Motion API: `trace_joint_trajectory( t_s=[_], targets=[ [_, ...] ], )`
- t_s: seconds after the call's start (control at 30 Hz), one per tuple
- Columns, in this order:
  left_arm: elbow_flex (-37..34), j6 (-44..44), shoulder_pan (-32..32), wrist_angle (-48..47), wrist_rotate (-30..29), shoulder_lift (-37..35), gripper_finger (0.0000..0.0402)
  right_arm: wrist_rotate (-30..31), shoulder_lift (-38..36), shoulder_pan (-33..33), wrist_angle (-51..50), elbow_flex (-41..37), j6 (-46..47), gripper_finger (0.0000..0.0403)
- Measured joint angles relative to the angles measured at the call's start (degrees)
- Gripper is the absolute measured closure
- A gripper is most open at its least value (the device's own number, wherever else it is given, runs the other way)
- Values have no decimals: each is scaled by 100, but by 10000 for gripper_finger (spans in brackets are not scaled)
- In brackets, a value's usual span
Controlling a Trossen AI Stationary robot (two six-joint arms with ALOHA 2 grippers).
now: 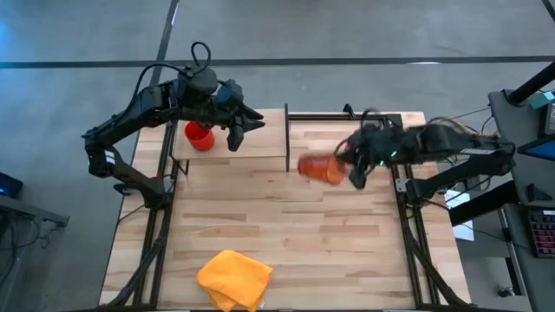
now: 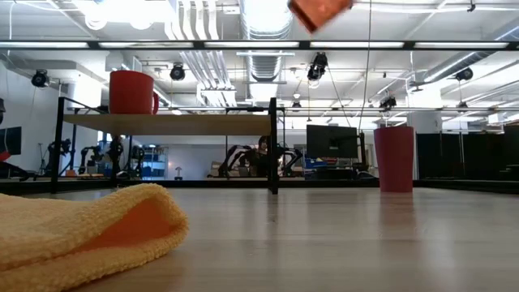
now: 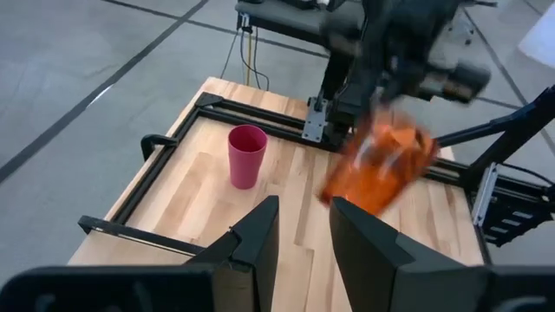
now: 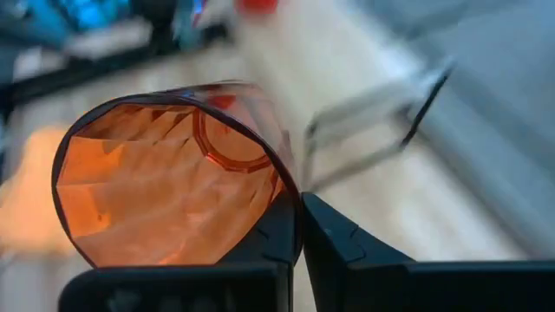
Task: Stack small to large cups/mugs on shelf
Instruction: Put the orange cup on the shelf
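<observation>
The orange dark-striped cup (image 1: pixel 321 167) is in the air on its side, right of the shelf's dark divider (image 1: pixel 287 139), with my right gripper (image 1: pixel 351 169) shut on it. The short red mug (image 1: pixel 199 136) stands on its base on the pale shelf panel (image 1: pixel 234 147), also seen in the low view as the mug (image 2: pixel 131 92) on the raised shelf (image 2: pixel 170 123). My left gripper (image 3: pixel 303 234) hovers open above the shelf, beside the mug. The pink tumbler (image 3: pixel 246 156) stands upright on the table near its far right corner. My right gripper holds the orange cup by its rim (image 4: pixel 290 186), one finger inside the mouth and one outside, the wall pinched between them. The fingers come from the table's right. The cup is lifted clear (image 2: pixel 320 12) and lies tipped, its bottom pointing toward the shelf.
A yellow-orange cloth (image 1: pixel 234 279) lies crumpled near the table's near edge, and fills the low view's foreground as the cloth (image 2: pixel 81 227). Bare planks stretch between it and the shelf. Black frame rails (image 1: pixel 408 199) run along the table's sides.
</observation>
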Motion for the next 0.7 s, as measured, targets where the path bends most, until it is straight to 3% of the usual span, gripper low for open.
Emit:
trace_joint_trajectory(
  t_s=[0.23, 0.47, 0.6, 0.7],
  targets=[
    [7, -7, -4, -708, -761, -140, 311, 201, 864, -595, -24, 1596, -1394, 394],
    [7, -310, 0, -1586, -1398, -142, 311, -847, 2336, -1409, -468, 2940, -1722, 394],
    [7, -326, -6, -2033, -2307, -178, 311, -894, 3174, -1829, -1007, 3666, -1709, 394],
    [2, -483, 9, -2463, -2836, -167, 311, -1461, 3721, -2055, -1086, 4117, -1743, 394]
  ],
)
